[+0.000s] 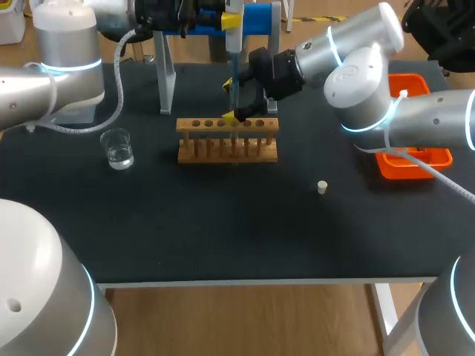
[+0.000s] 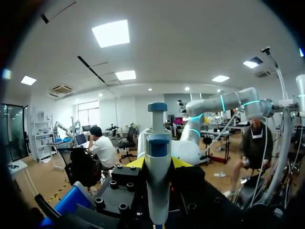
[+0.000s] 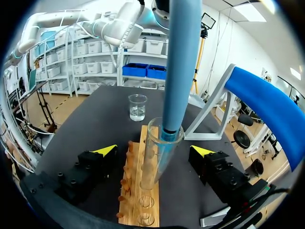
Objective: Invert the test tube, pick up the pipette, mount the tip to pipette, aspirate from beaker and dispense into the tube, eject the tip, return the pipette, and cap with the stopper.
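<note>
1. Worktop [image 1: 223,222]: black; its front corners are covered by the two arm bases.
2. Left arm [image 1: 44,81]: enters from the left edge. The left gripper [image 2: 157,162] is clenched on the pipette [image 2: 157,143], with one yellow tip against each side of the body. In the head view this gripper is largely cut off at the rear edge.
3. Right arm [image 1: 371,96]: enters from the right edge. The right gripper [image 3: 154,151] is released; its fingers stand either side of the test tube [image 3: 153,162] without touching it.
4. Pipette stand [image 1: 165,74]: at the rear edge, upper part cut off.
5. Wooden rack [image 1: 227,141]: near the middle, toward the rear edge.
6. Orange tray [image 1: 415,159]: at the right edge, mostly hidden by the right arm.
7. Beaker [image 1: 117,148]: left of the rack, holding clear liquid.
8. Test tube: upright in the rack. The pipette's tip [image 3: 164,152] is inside its mouth. Liquid level cannot be made out.
9. Stopper [image 1: 322,187]: lies alone, right of the rack and nearer the front edge.
</note>
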Robot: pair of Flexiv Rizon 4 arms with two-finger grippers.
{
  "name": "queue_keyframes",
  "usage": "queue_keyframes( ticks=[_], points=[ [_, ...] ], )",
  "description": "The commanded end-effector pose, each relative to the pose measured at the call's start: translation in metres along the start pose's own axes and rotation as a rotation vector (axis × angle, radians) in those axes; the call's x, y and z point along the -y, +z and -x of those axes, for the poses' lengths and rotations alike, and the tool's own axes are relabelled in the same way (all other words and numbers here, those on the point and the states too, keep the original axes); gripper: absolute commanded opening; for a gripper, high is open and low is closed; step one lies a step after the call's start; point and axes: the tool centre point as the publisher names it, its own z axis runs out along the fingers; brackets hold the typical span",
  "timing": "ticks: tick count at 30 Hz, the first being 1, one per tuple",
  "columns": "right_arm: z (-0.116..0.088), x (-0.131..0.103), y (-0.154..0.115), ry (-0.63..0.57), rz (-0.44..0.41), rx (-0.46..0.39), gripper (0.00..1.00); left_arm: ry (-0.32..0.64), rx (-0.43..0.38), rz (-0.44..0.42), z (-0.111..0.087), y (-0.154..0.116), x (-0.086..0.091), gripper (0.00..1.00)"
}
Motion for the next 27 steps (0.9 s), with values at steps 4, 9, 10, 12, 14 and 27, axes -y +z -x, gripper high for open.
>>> queue_keyframes(
  ticks=[4,9,10,12,14,27],
  points=[
    [0.0002,-0.0003,-0.0004,0.0,-0.002,0.0,1.0,-0.01,-0.004,0.004,0.0029,0.0009,-0.0018,0.0],
    [0.0002,-0.0003,-0.0004,0.0,-0.002,0.0,1.0,-0.013,-0.006,0.006,0.0034,0.0011,-0.0021,0.0],
    [0.0002,-0.0003,-0.0004,0.0,-0.002,0.0,1.0,-0.013,-0.006,0.006,0.0035,0.0011,-0.0022,0.0],
    [0.0002,-0.0003,-0.0004,0.0,-0.002,0.0,1.0,-0.014,-0.007,0.006,0.0038,0.0012,-0.0025,0.0],
    [0.0002,-0.0003,-0.0004,0.0,-0.002,0.0,1.0,-0.014,-0.007,0.006,0.004,0.0013,-0.0026,0.0],
    [0.0002,-0.0003,-0.0004,0.0,-0.002,0.0,1.0,-0.028,0.003,0.005,0.0033,0.001,-0.0033,0.0]
  ],
)
